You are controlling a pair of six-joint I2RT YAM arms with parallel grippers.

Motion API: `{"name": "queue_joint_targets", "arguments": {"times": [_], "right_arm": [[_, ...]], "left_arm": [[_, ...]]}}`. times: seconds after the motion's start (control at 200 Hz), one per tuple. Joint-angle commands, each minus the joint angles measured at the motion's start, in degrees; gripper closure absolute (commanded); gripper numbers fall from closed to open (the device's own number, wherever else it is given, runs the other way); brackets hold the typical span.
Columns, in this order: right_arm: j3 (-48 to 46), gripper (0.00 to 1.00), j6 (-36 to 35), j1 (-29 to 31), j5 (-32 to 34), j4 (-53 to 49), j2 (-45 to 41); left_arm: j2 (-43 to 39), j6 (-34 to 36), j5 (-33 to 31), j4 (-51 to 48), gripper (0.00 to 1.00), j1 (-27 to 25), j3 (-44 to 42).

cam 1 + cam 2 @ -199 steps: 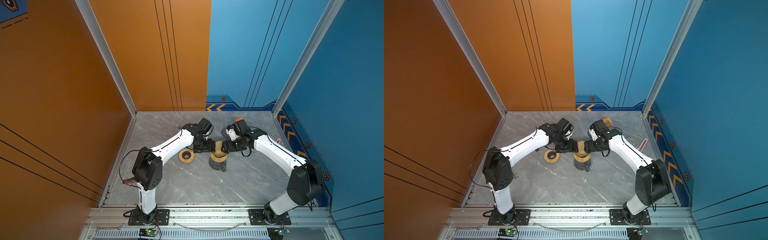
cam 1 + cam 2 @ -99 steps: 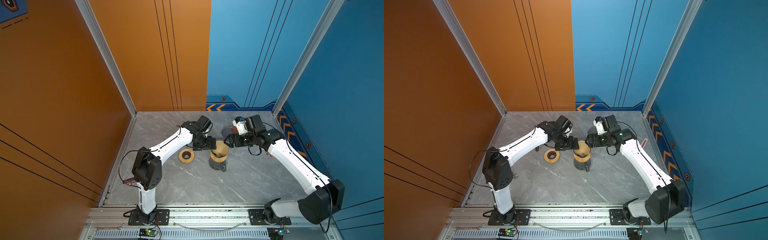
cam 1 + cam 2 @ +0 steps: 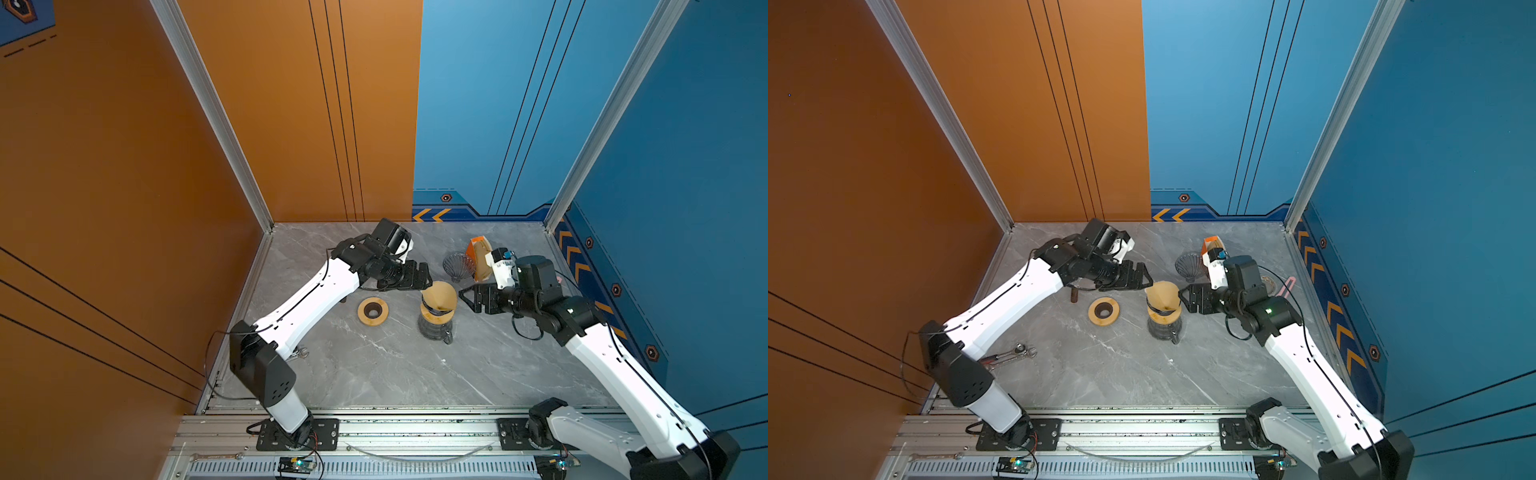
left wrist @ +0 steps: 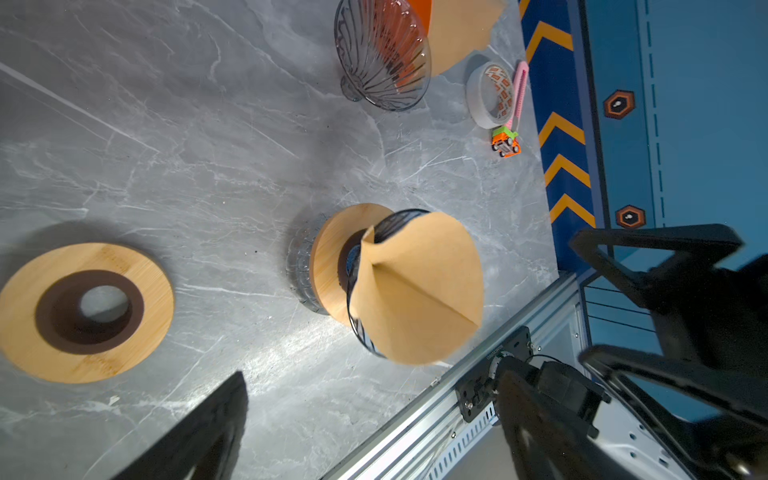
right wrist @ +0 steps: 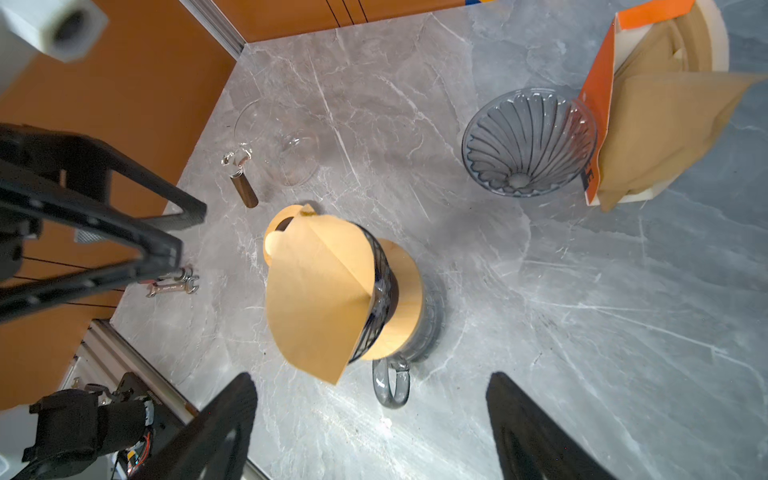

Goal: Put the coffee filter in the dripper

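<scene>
In wire dripper (image 5: 382, 282), lower centre of top view: paper filter (image 3: 438, 296). Likely light, limp, easily creased; best pinched gently at rim. Alongside, not touching: left hand (image 3: 424, 277), right hand (image 3: 464, 297), both spread.

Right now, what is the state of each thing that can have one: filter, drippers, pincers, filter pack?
coffee filter: stands in the dripper, rising above its rim, touched by neither pincer.
dripper: upright on the glass server, holds the filter.
left pincer: open, empty.
right pincer: open, empty.
spare glass dripper: upright, empty.
filter pack: open, filters sticking out.
</scene>
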Motion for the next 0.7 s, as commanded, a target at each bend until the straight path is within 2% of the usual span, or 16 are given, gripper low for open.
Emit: {"name": "queue_joint_targets", "arguments": {"times": [0.0, 0.16, 0.37, 0.571, 0.696], "right_arm": [[-3.8, 0.14, 2.9, 1.9, 3.2, 3.3, -4.8], [-7.2, 0.14, 4.1, 6.3, 6.8, 2.5, -9.2], [-8.9, 0.14, 6.0, 12.0, 13.2, 2.0, -11.7], [-7.3, 0.15, 7.4, 12.5, 13.0, 2.0, -9.4], [-7.4, 0.15, 7.5, 13.3, 13.4, 2.9, -8.9]], "left_arm": [[-4.8, 4.7, -1.1, 1.5, 0.04, 0.7, -5.0], [-12.7, 5.2, -0.6, 7.9, 0.03, 1.7, -15.4], [-21.1, 5.7, -1.7, 11.4, 0.04, 3.2, -24.6], [-22.9, 4.1, 2.2, 13.5, 0.07, 4.1, -28.1], [-23.5, 2.0, -0.8, 12.7, 0.07, 4.7, -30.3]]}}
